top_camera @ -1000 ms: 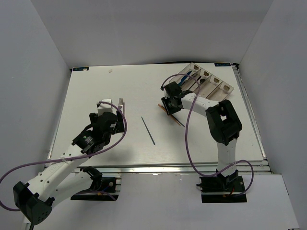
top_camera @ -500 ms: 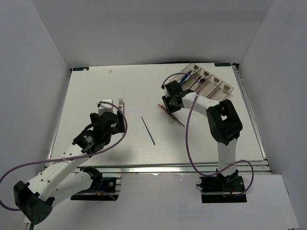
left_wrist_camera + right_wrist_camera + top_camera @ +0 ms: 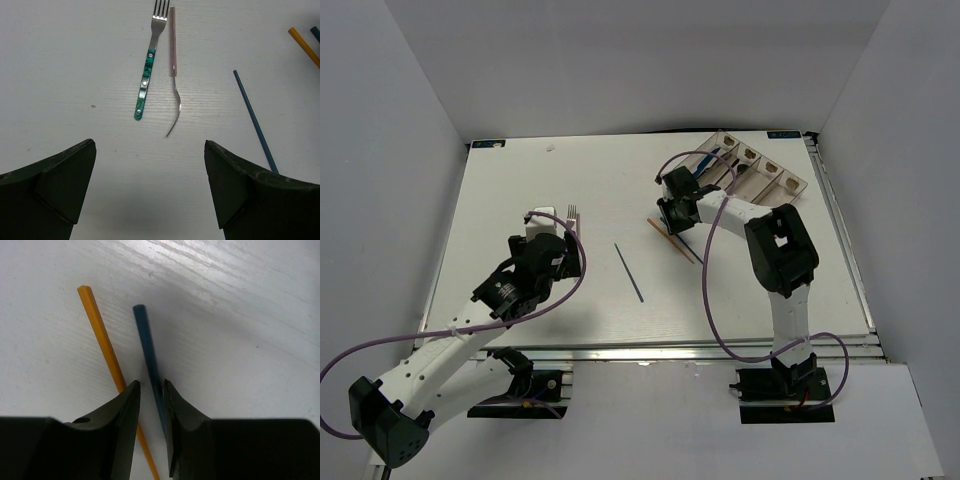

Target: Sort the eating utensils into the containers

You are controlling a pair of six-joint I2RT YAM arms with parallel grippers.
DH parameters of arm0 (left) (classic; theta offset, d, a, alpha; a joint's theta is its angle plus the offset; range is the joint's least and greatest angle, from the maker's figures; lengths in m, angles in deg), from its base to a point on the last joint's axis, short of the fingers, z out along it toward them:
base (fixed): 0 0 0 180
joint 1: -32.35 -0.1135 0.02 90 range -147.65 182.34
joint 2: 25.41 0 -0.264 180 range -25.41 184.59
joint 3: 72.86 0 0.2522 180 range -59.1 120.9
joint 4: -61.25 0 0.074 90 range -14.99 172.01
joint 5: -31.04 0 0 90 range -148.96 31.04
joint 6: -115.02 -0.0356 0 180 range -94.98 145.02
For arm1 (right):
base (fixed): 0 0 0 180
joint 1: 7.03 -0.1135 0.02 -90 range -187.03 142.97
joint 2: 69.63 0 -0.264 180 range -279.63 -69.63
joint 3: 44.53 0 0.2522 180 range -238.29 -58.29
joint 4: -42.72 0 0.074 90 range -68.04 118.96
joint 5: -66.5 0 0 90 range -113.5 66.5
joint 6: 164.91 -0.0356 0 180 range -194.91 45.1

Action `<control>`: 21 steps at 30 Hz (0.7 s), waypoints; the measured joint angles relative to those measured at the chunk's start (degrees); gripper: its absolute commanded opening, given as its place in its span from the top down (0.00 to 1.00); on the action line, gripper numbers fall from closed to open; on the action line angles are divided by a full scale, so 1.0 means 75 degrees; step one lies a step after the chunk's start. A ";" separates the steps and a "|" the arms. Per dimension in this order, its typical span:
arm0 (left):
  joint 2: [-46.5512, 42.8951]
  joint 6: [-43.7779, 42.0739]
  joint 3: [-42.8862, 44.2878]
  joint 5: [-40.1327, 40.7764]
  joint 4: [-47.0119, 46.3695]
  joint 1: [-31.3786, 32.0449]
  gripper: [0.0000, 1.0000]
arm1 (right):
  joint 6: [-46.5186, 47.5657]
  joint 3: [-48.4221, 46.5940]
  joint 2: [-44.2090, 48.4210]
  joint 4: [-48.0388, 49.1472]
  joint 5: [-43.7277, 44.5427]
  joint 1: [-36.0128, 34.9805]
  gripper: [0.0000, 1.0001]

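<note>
Right pincer (image 3: 151, 385) straddles slim dark-blue chopstick (image 3: 145, 340), beside orange chopstick (image 3: 100, 335).

The counter (image 3: 65, 60) is white and matt, with a fine wood-like grain. The fork (image 3: 146, 82) has bright polished metal tines and a glossy teal marbled handle set with small metal rivets. The pink-handled utensil (image 3: 173, 45) ends in thin grey metal. The orange chopstick (image 3: 102, 340) and blue chopstick (image 3: 146, 342) look smooth and matt. The right gripper (image 3: 151, 386) is matt black plastic. The bins (image 3: 798, 185) are clear smoky plastic.
</note>
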 measured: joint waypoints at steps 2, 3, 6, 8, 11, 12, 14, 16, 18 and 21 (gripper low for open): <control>0.0000 -0.0009 0.0000 0.0000 -0.0003 0.0000 0.02 | 0.0003 -0.0017 -0.0038 0.0058 0.0000 0.0000 0.69; 0.0000 -0.0009 0.0000 -0.0003 0.0000 0.0000 0.02 | 0.0003 -0.0017 -0.0044 0.0076 -0.0009 0.0000 0.69; 0.0000 -0.0012 0.0000 -0.0003 -0.0003 0.0000 0.02 | 0.0020 -0.0038 -0.0067 0.0073 0.0020 -0.0003 0.76; 0.0000 -0.0012 0.0000 -0.0006 -0.0003 0.0000 0.02 | 0.0029 -0.0125 -0.0119 0.0017 0.0041 0.0000 0.85; 0.0000 -0.0012 0.0000 -0.0009 -0.0003 0.0000 0.02 | -0.0006 -0.0326 -0.0242 -0.0117 0.0041 0.0000 0.96; -0.0003 -0.0012 0.0000 -0.0009 -0.0003 0.0000 0.02 | -0.0023 -0.0379 -0.0262 -0.0172 0.0052 0.0000 0.98; -0.0003 -0.0012 0.0000 -0.0009 -0.0003 0.0000 0.02 | -0.0047 -0.0405 -0.0271 -0.0224 0.0076 0.0000 1.00; -0.0003 -0.0012 0.0000 -0.0009 -0.0003 0.0000 0.02 | -0.0096 -0.0408 -0.0259 -0.0248 0.0111 0.0000 1.00; -0.0003 -0.0012 0.0000 -0.0012 -0.0003 0.0000 0.02 | -0.0152 -0.0399 -0.0204 -0.0344 0.0169 0.0000 1.00; -0.0003 -0.0012 0.0000 -0.0009 0.0000 0.0000 0.02 | -0.0312 -0.0251 0.0090 -0.0481 0.0227 0.0026 1.00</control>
